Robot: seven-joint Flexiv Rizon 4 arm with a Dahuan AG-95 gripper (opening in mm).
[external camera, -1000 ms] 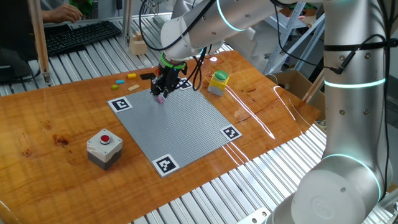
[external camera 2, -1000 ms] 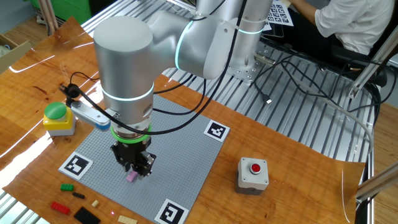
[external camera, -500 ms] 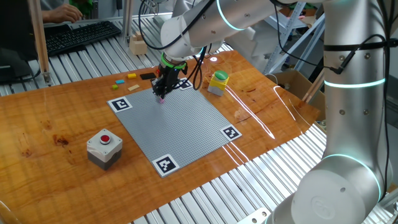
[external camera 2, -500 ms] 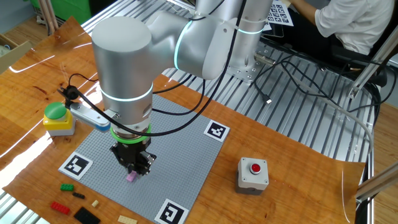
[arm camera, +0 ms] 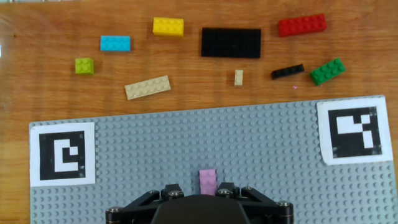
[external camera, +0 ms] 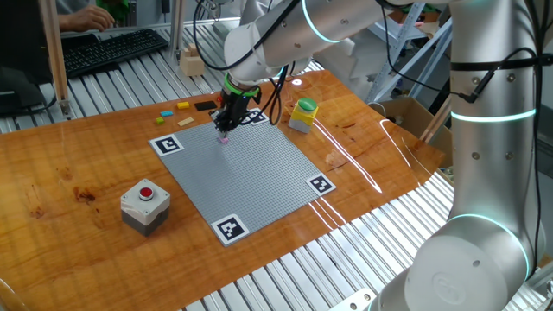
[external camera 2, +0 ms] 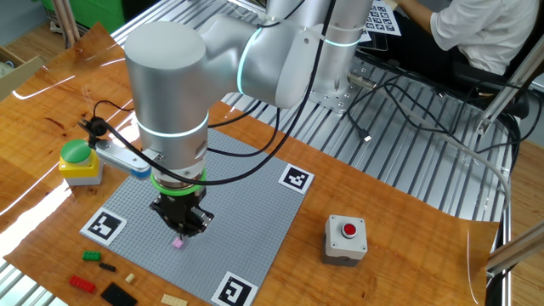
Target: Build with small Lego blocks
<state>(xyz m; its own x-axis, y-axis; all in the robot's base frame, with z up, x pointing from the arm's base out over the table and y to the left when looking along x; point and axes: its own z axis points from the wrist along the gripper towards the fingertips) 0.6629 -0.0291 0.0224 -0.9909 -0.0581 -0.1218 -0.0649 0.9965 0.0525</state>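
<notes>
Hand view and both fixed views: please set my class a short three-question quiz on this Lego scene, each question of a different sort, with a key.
1. True or false: the pink brick lies on the grey baseplate.
2. Which loose brick is biggest? A) black plate B) cyan brick C) lime brick
3. Fill in: the end effector is ____ (open/shut).

Key: 1 true; 2 A; 3 shut.
</notes>
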